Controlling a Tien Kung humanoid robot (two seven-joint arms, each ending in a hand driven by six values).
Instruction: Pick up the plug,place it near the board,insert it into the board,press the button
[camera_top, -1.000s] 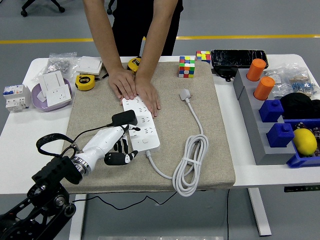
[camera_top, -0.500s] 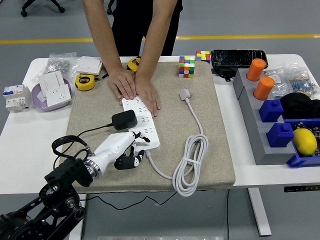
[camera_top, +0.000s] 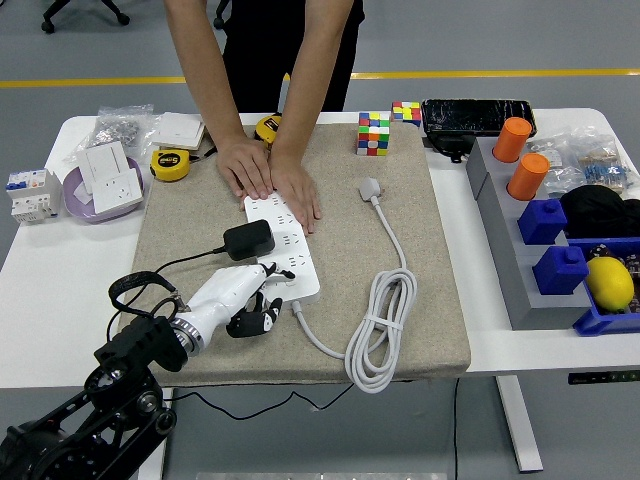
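Your left hand (camera_top: 240, 303) was at the near end of the white board (camera_top: 283, 243), fingers curled and holding nothing. The black plug (camera_top: 248, 240) sat in the board. A person's hands (camera_top: 268, 175) held the far end. A crooked push could have missed the button or slid the board.

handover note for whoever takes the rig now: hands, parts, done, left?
Left hand: at the near end of the white power strip, fingers curled, holding nothing. Right hand: not in view.
Black plug: sits on the strip's left edge, looks inserted.
A person's hands pin the strip's far end.
Done: pick, place, apparently insert. Left: press the button; can't tell if it's pressed.
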